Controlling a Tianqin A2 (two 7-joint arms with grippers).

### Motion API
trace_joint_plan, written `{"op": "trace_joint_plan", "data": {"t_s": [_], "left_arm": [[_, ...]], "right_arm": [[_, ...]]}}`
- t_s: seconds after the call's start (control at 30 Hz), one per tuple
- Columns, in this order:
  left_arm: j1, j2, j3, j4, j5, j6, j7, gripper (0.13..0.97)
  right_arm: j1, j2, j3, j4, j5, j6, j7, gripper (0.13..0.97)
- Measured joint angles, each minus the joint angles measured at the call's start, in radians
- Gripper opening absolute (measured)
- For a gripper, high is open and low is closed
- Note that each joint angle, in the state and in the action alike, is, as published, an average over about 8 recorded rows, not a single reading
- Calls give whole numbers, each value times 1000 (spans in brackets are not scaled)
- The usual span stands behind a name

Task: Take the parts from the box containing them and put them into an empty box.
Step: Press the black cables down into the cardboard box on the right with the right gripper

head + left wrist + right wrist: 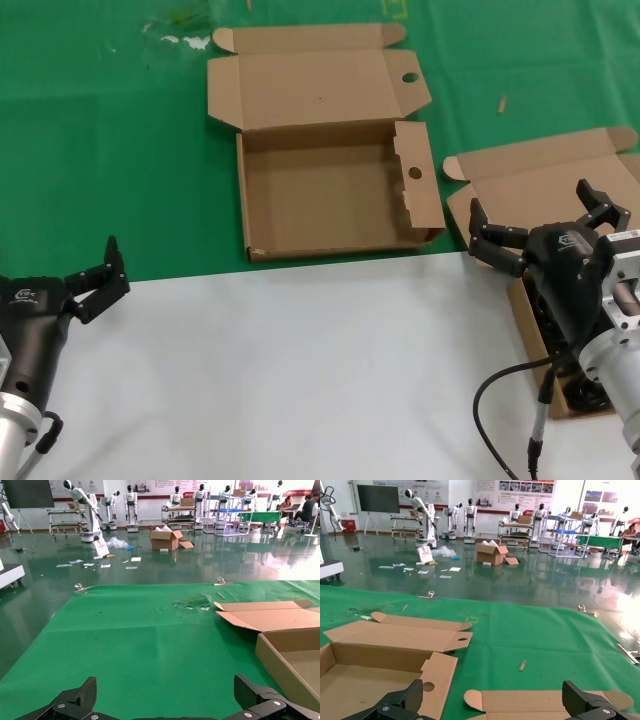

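Observation:
The empty box (335, 195) lies open in the middle of the green mat, with a round hole in its lid flap and one in its side flap; it also shows as the empty box (292, 655) and the empty box (365, 677). At the right edge, the box containing the parts (535, 180) is open, mostly hidden behind my right arm. A few black parts (585, 395) show inside it, under the arm. My right gripper (530, 208) hovers open over that box's lid (545, 702). My left gripper (98, 275) stays open at the near left, holding nothing.
A white sheet (300, 360) covers the near half of the table and a green mat (100, 150) the far half. My right arm's own black cable (495, 395) loops over the white sheet. Small scraps (185, 40) lie at the mat's far edge.

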Motion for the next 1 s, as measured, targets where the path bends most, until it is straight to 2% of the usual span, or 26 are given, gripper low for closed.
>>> {"op": "trace_joint_plan", "data": {"t_s": [1.0], "left_arm": [[0, 0, 0, 0, 0, 0, 0, 966]], "right_arm": [[0, 0, 0, 0, 0, 0, 0, 966]]}}
